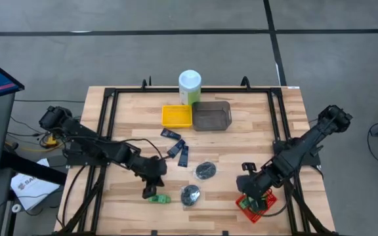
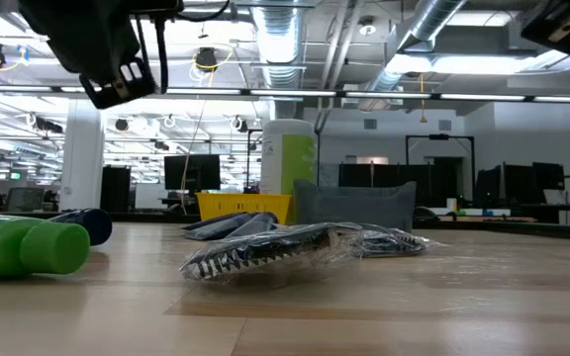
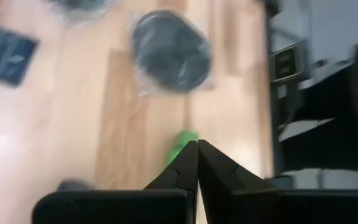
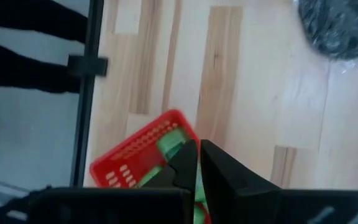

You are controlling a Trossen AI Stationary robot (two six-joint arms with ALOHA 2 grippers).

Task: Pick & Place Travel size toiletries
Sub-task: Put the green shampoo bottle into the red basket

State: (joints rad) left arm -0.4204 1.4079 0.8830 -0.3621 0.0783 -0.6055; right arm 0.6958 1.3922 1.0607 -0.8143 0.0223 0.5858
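Note:
One bright green bottle (image 1: 157,198) lies on its side on the table near the front; it also shows in the low view (image 2: 28,247) and the left wrist view (image 3: 181,146). My left gripper (image 1: 153,185) hangs just above it, shut and empty (image 3: 197,148). Two wrapped dark discs (image 1: 205,171) (image 1: 190,195) lie flat mid-table. Three dark blue tubes (image 1: 176,147) lie behind them. My right gripper (image 1: 251,196) is shut and empty (image 4: 199,149) above the red tray (image 4: 138,155), which holds green bottles (image 4: 168,143).
A yellow tray (image 1: 176,116) and a grey tray (image 1: 211,115) stand at the back, with the tall pale green canister (image 1: 189,85) behind them. A black frame (image 1: 104,131) runs along the table's sides. Bare wood lies between the discs and the red tray.

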